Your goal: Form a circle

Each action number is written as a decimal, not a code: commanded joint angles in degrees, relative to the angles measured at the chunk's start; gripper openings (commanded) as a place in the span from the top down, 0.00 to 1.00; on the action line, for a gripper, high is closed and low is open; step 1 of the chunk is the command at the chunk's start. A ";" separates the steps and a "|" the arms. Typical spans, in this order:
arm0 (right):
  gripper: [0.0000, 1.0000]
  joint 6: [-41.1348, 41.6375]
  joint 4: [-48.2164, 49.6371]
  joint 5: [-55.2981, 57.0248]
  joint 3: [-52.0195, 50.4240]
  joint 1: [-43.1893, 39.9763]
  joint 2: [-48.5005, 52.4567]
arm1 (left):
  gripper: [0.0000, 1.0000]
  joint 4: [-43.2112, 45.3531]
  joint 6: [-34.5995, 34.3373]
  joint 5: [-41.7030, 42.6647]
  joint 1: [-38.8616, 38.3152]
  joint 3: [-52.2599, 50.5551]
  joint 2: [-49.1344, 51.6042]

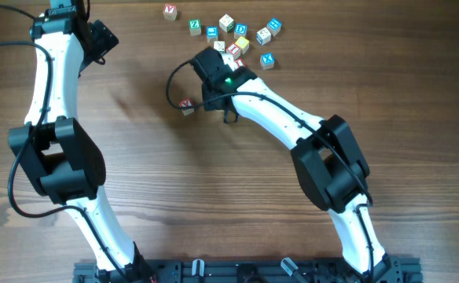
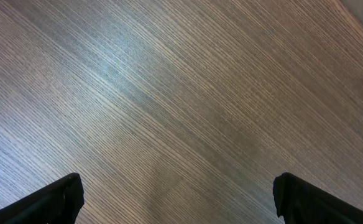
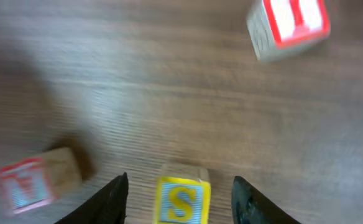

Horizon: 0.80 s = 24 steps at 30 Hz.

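Overhead, the circle [image 1: 234, 50] sits at the far middle of the desk [image 1: 214, 196], just beyond the right jaws and partly hidden under them; what shows of it is a whitish cube [image 1: 220, 45], a red-lettered cube [image 1: 233, 49] and a yellow cube [image 1: 242, 45] bunched close together, more an arc than a closed ring; I cannot pick out its blue member with any certainty.

The right wrist view, blurred, has a yellow S cube [image 3: 181, 202] standing between the right jaws; they are spread, with a strip of desk showing on each side of the cube, so nothing is pinched. A near red cube [image 3: 32, 180] lies off to one side and a far red cube [image 3: 290, 25] farther out, both apart from the yellow one.

My judgement: the task is part done; some cubes are gathered, but gaps need closing and the loop needs its last pieces drawn in.

Beyond the ring lies the loose scatter [image 1: 241, 30] of similar cubes; a lone red-lettered cube [image 1: 186, 106] lies apart on the near side.

The left jaws are spread wide over bare desk, holding nothing, well away from all the cubes.
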 commanded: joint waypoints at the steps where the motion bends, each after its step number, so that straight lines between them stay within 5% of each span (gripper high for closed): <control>1: 0.46 -9.29 0.76 -5.99 2.14 0.44 -4.61 | 0.00 -0.04 0.28 -0.72 0.07 0.57 -0.20; 5: 0.43 -12.68 2.62 -12.92 1.86 1.84 -3.82 | 0.00 -0.04 0.28 -0.72 0.07 0.57 -0.20; 24: 0.28 -23.17 13.75 -9.99 1.84 5.14 7.06 | 0.00 -0.04 0.28 -0.72 0.07 0.57 -0.20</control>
